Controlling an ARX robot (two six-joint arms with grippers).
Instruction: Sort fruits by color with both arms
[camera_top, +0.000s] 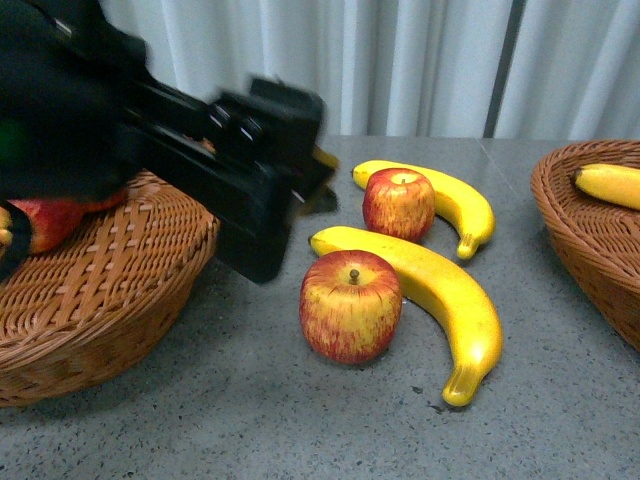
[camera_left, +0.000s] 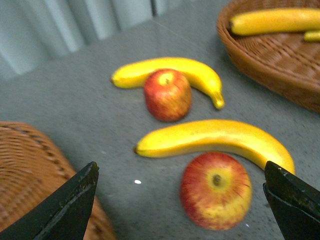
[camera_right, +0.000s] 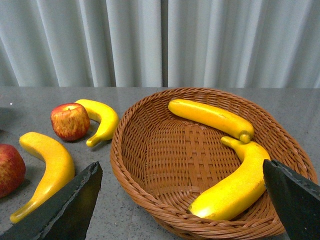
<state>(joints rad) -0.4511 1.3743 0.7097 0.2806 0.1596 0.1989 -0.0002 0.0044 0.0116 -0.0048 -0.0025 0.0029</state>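
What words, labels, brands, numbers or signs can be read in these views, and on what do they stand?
None: no text can be read in any view.
The glossy red-and-yellow apples, curved yellow bananas, brown wicker baskets and black left gripper show no print; the gripper is motion-blurred in the front view.

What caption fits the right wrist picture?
Open right pincer faces a wicker basket holding two bananas.

The blurred left arm (camera_top: 230, 190) hides most of the apple (camera_top: 45, 222) in the left basket (camera_top: 120, 285); the right basket (camera_top: 585, 225) is cut off.
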